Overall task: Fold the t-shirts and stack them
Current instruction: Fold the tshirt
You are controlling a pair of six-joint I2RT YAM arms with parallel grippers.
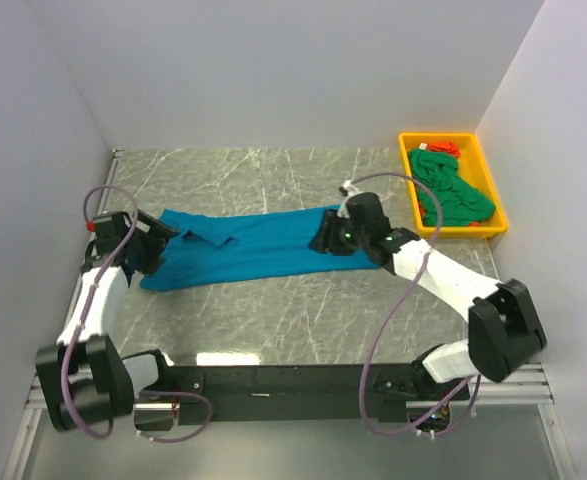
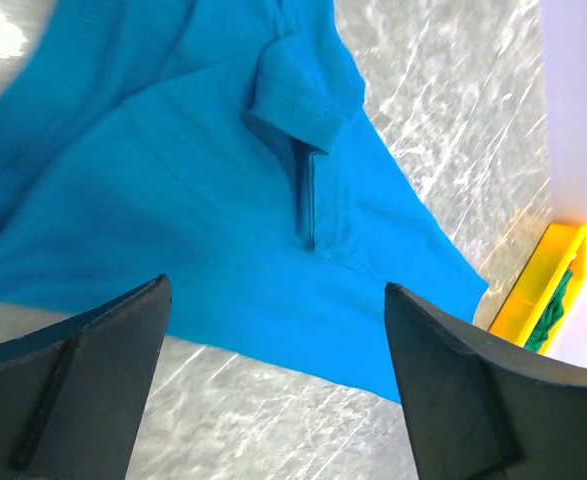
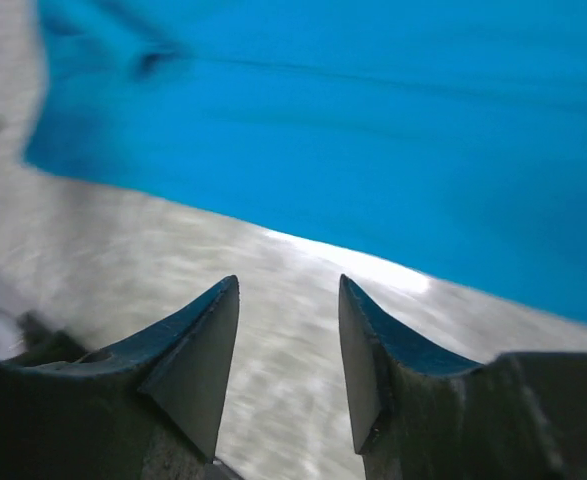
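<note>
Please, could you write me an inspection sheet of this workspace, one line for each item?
Surface: grey marble-pattern tabletop, with glare near the front edge.
Job's things: teal-blue cloth t-shirt lies in a long strip between the arms. The bright green cloth t-shirt and small red-orange cloth piece are in the bin.
Clutter: yellow plastic bin at the far right corner.
Grippers: left gripper open at the teal shirt's left end, fingers empty. Right gripper open at its right end, fingers empty.
Cables: grey-purple cables loop along both arms.
Surroundings: plain white walls on three sides.
</note>
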